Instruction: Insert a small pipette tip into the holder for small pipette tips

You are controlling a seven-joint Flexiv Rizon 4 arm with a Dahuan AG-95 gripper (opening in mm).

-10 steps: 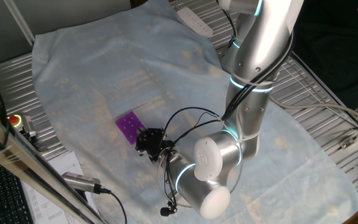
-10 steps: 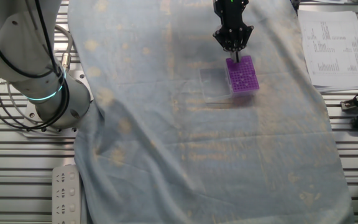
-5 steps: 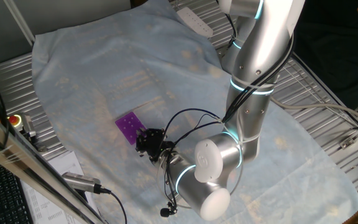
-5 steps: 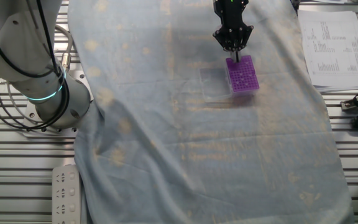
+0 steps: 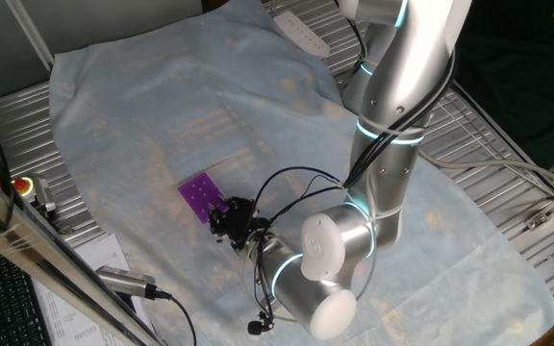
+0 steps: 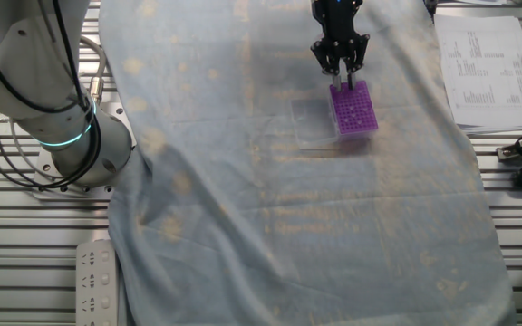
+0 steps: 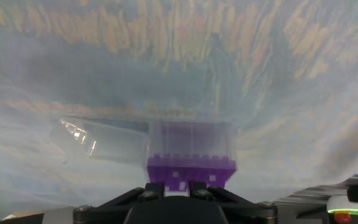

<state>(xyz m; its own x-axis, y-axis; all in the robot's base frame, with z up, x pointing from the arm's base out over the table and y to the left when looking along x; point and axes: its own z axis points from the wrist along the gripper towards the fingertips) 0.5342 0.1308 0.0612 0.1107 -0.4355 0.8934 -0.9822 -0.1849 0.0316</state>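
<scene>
The holder for small pipette tips [image 5: 197, 194] is a small purple block with a grid of pale holes on the blue-grey cloth. It also shows in the other fixed view [image 6: 353, 111] and in the hand view [image 7: 191, 169]. My gripper [image 6: 342, 79] hangs right over the holder's far edge, with its two black fingers spread apart. It also shows in one fixed view [image 5: 216, 214] and low in the hand view [image 7: 176, 185], where the purple block shows through the gap. The pipette tip is too small to make out.
A clear plastic piece [image 6: 313, 121] lies against the holder's side, also in the hand view [image 7: 82, 138]. Printed papers [image 6: 483, 63] lie beside the cloth. A white power strip [image 5: 301, 34] lies at the cloth's far edge. The arm's base [image 6: 57, 136] stands on the metal frame.
The fingers, pressed together over the holder's edge before, now stand apart. The arm and the holder have stayed in place.
</scene>
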